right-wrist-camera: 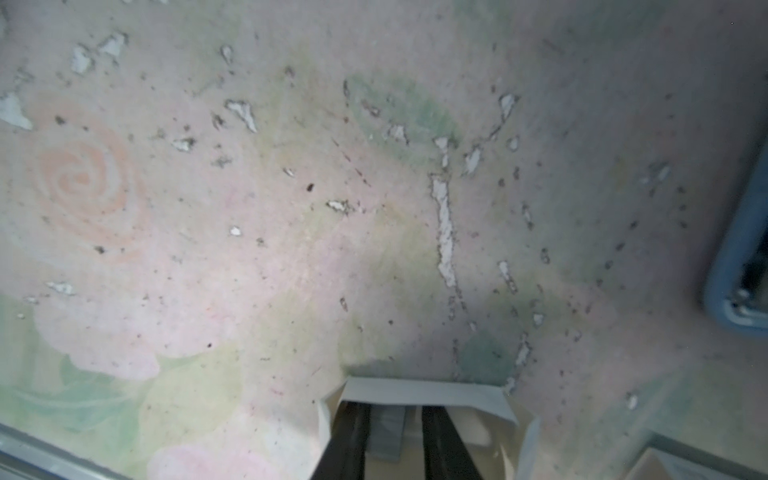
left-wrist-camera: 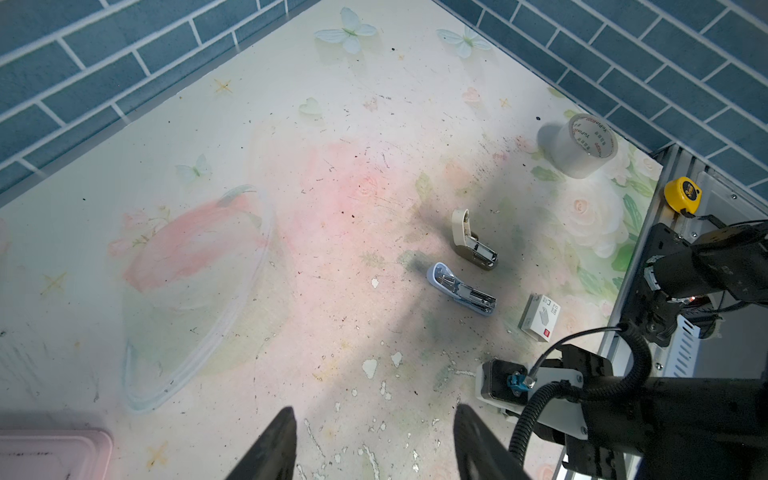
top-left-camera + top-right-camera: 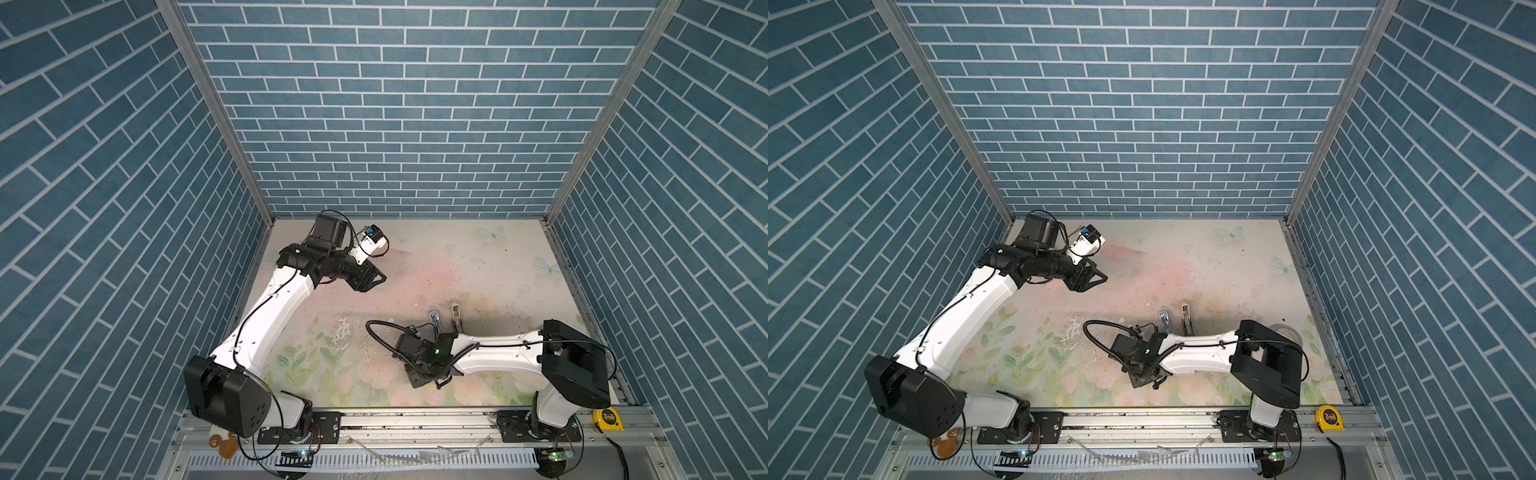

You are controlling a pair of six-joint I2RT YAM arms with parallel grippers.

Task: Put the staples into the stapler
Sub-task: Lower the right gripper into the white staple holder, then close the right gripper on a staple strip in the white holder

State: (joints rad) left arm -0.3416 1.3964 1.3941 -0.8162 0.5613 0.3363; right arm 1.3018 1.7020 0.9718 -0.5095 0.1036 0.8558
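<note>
The staples are found in the small white box, near the front edge of the worktop.
They are laid lengthwise between the narrow fingers of the right tool; a grip cannot be told. The left tool is held wide above bare worktop.
</note>
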